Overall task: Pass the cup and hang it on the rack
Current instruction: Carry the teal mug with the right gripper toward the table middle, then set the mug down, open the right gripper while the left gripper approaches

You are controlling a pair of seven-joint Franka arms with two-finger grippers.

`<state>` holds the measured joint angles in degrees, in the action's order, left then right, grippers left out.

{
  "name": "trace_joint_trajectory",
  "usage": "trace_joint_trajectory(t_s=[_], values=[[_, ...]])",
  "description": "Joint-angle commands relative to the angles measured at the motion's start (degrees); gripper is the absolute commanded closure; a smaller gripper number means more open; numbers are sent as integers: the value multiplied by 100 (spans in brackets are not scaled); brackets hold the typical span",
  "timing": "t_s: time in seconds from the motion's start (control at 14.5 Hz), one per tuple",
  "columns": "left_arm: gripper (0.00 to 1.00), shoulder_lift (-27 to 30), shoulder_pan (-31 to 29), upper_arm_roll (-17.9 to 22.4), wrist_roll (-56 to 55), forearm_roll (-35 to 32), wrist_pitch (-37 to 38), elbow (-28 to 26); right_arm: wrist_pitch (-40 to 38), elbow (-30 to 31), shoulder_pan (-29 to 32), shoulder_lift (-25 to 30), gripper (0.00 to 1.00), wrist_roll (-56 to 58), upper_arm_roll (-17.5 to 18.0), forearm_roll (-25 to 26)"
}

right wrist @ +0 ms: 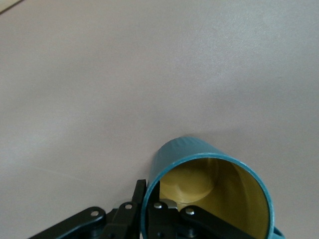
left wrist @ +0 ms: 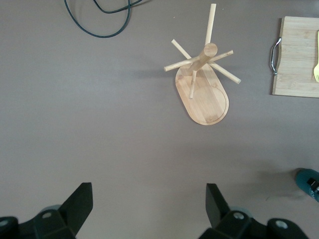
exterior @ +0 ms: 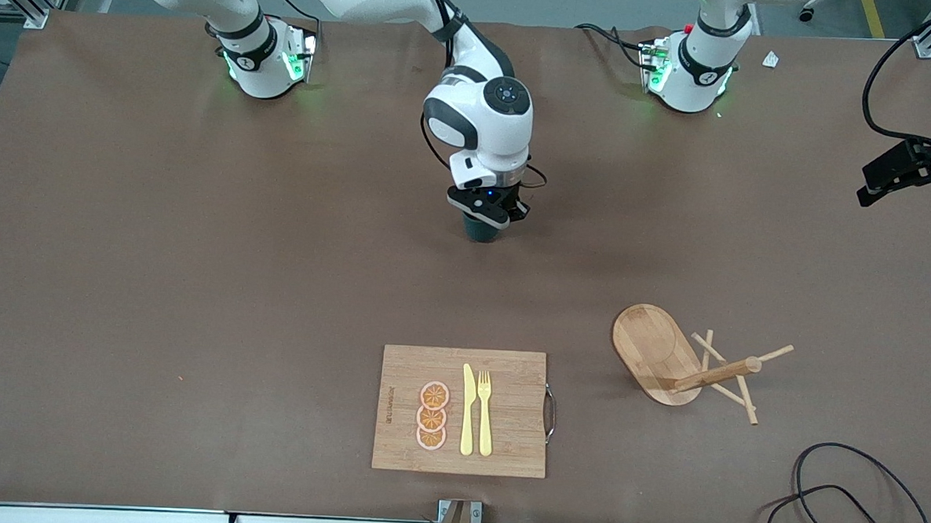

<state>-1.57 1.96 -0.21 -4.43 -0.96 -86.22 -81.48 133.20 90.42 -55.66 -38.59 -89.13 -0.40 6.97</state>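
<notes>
1. Nearer the camera than the cup [exterior: 480,229], the rack [exterior: 666,357] is standing, awaiting the hanging.
2. Well above the rack, the left gripper [left wrist: 148,206] is waiting, jaws spread to receive.
3. The right gripper [exterior: 490,209] is pinching the cup's rim for the pass.

One cup [exterior: 480,229], held in the right pincer [exterior: 490,209]. One rack [exterior: 669,357], away from that pincer toward the left arm's end of the tabletop [exterior: 197,281]. One cutting board [exterior: 461,411], carrying three orange slices [exterior: 432,416], one yellow knife [exterior: 468,409] and one yellow fork [exterior: 485,412]. Two pincers in all, the left pincer [left wrist: 149,209] being the second. One looped black cable [exterior: 848,490].
</notes>
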Motion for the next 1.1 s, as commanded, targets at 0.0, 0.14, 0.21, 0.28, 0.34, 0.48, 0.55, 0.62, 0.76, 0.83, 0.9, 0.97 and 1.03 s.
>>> trace_joint_trajectory(t_s=[0.0, 0.14, 0.21, 0.28, 0.34, 0.48, 0.55, 0.62, 0.76, 0.83, 0.9, 0.97, 1.03], values=[[0, 25, 6, -23, -23, -97, 71, -9, -14, -130, -42, -78, 100, 245, -39, 94], [0, 8, 6, -23, -5, -53, 62, 17, -22, -130, -51, -78, 100, 404, -39, 85], [0, -1, 15, -23, -5, -27, 53, 35, -22, -121, -59, -78, 100, 483, -48, 85], [0, -10, 23, -23, -14, -9, 44, 27, -22, -121, -77, -78, 100, 562, -48, 85], [0, -19, 32, -23, -5, -9, 62, -8, -22, -121, -86, -78, 100, 650, -48, 85], [0, -71, 41, -23, -23, -18, 62, 0, -14, -121, -112, -122, 100, 686, -48, 85], [0, -80, 41, -23, -32, -9, 71, -9, -14, -121, -130, -131, 100, 651, -48, 85], [0, -141, 41, -23, -32, -9, 71, 0, -5, -121, -138, -149, 100, 633, -48, 85], [0, -133, 15, -23, -276, -9, 114, 9, -5, -121, -139, -157, 98, 616, -48, 68], [0, -124, -11, -23, -356, 0, 123, 9, 4, -121, -130, -157, 86, 598, -48, 59], [0, -150, 6, -23, -470, 104, 123, 9, 4, -130, -104, -157, 69, 572, -48, 50], [0, -255, 32, -23, -636, 236, 123, 18, 4, -130, -95, -157, 54, 563, -48, 50], [0, -291, 15, -23, -656, 411, 149, 9, -5, -130, -86, -157, 44, 563, -48, 50]])
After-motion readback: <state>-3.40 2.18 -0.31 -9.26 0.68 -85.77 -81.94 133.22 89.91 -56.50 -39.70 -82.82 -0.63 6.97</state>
